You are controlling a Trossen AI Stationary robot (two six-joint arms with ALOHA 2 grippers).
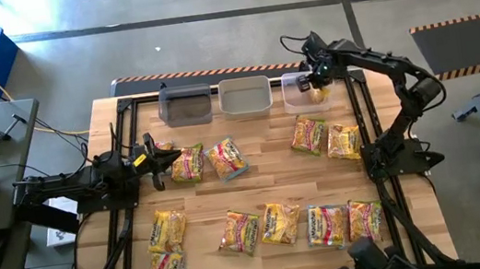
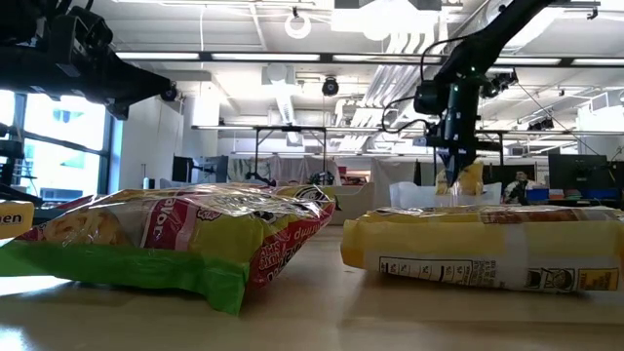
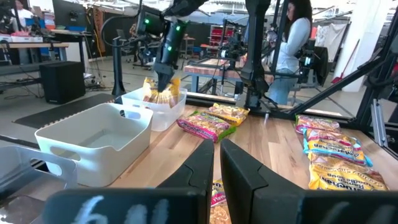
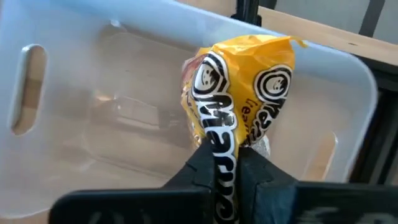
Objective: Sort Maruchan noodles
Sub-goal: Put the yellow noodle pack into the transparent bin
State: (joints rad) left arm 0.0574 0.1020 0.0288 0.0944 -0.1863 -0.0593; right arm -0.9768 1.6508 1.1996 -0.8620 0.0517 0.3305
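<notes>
over the clear bin at the far right of the row of three, the right gripper hangs with its fingers clamped on the edge of a yellow noodle packet, which droops crumpled above the bin's bare floor. the left gripper waits well above the worktop on the left side, fingers pressed together with nothing between them, just beside two packets lying flat. the remaining noodles lie scattered across the wood: a pair near the right bin, a row along the near edge, two more at the near left. judging by how the held packet folds and hangs, these are light, soft-skinned parcels with a brittle block inside; the crinkly film looks slippery, so a pinch on the sealed end seam, as here, seems the surest hold, while a squeeze across the middle would risk cracking the noodles. the grey bin and the middle bin appear empty. a person stands in the room beyond the worktop.
</notes>
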